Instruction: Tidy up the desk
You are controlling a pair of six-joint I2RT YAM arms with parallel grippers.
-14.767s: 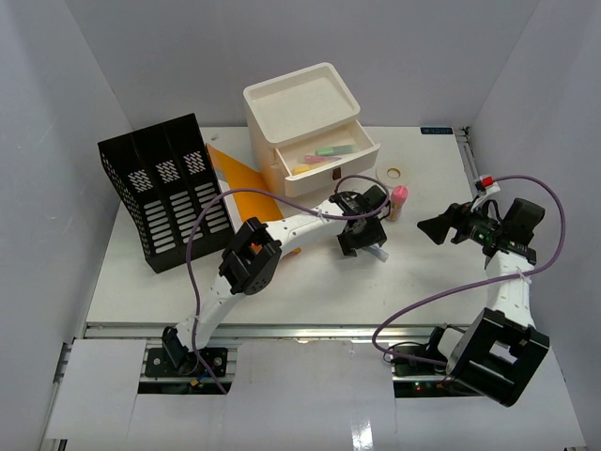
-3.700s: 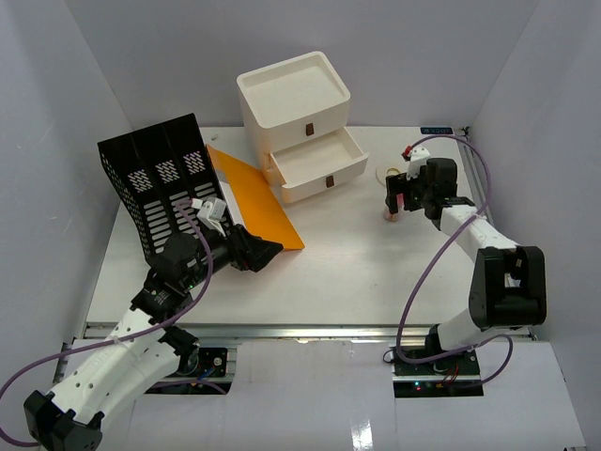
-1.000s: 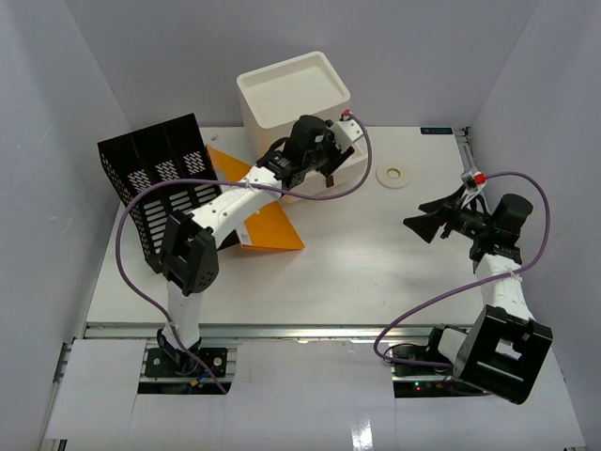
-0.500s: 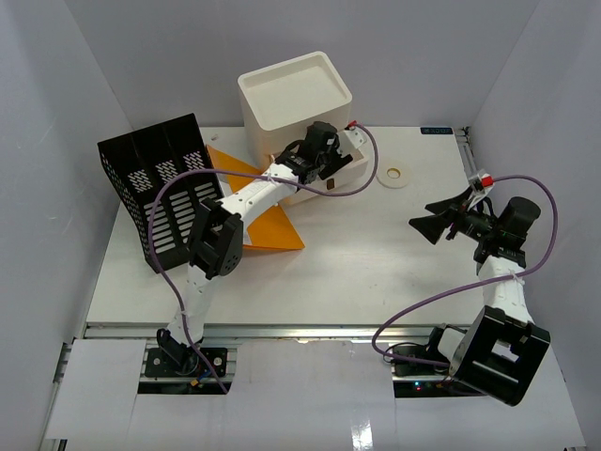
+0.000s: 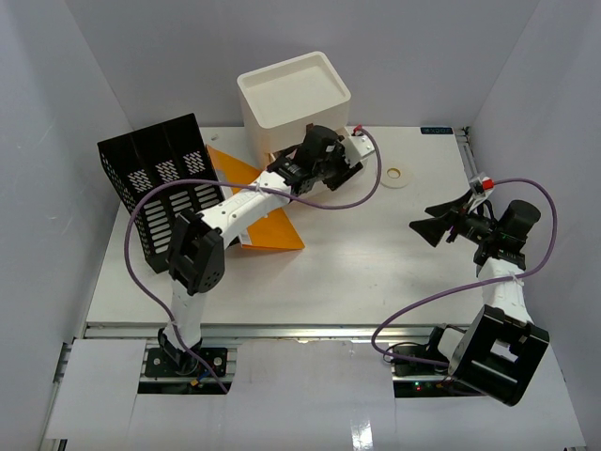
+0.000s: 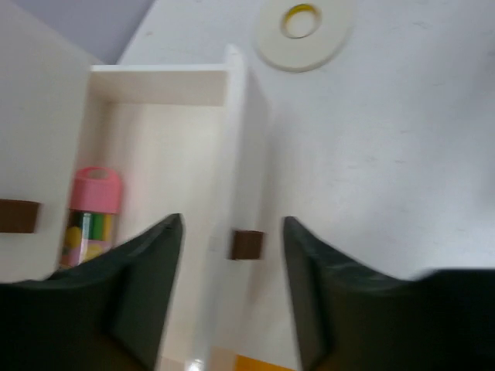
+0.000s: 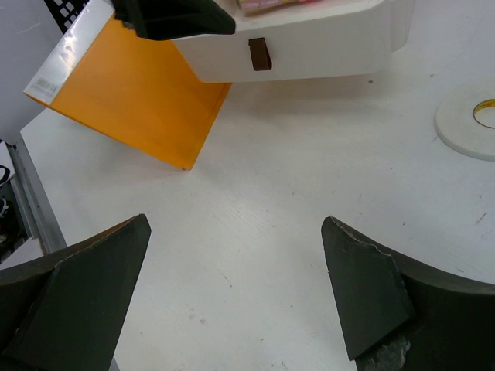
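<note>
Here the desk [image 7: 309, 154] lies below the right gripper [image 7: 234, 224] — jaws wide.

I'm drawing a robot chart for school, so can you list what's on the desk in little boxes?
Left gripper: open, astride the front of the open drawer
Inside drawer: pink-capped container
Right gripper: open, empty, over the desk
Tape roll: flat on desk, right of drawer box
Orange folder: between black file rack and drawer box
</note>
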